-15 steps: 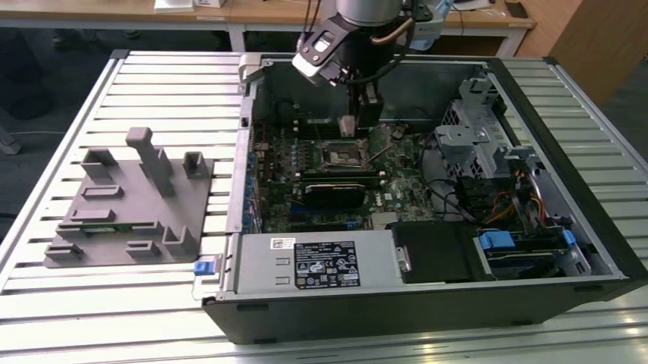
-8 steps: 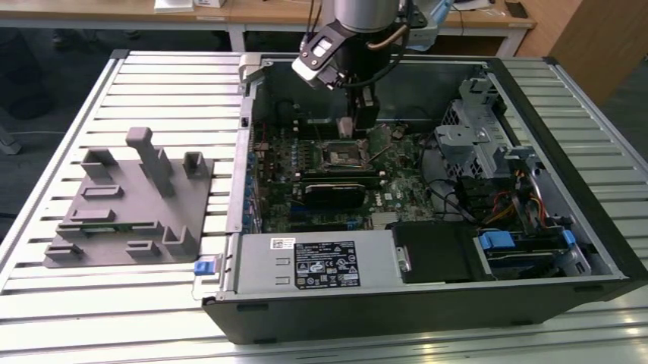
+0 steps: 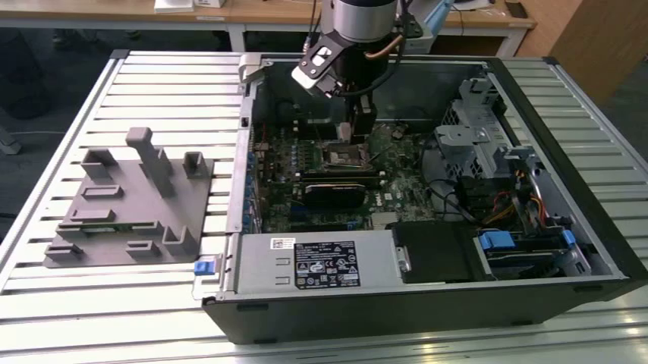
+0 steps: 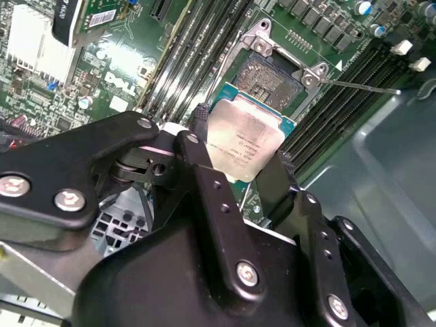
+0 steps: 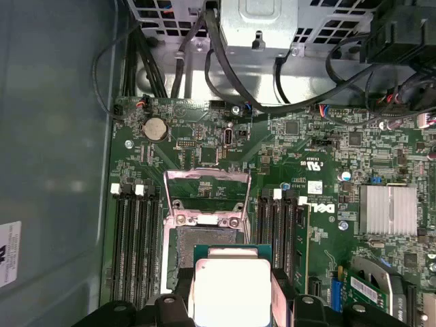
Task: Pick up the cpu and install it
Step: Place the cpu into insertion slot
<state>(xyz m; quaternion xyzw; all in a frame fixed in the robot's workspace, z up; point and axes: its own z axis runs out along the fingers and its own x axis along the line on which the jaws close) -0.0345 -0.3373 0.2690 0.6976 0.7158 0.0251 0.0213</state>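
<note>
We hold the cpu (image 4: 251, 136) tight in our claw (image 4: 240, 146) near the open socket (image 4: 272, 73); tilted, it could go in crooked.

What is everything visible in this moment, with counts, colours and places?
chip: one, silver-white top, gripped in the pincer close to the socket
socket: one, metal frame open, on the green board
board: one, green, inside the case
case: one, black, open, on the table
labelled box: one, grey, inside the case
stand: one, grey, on the table at the exterior view's left
table: one, pale slatted metal
coin battery: one, silver, on the board
arm: one, silver and black, reaching into the case
pincer: one, black, shut on the chip
</note>
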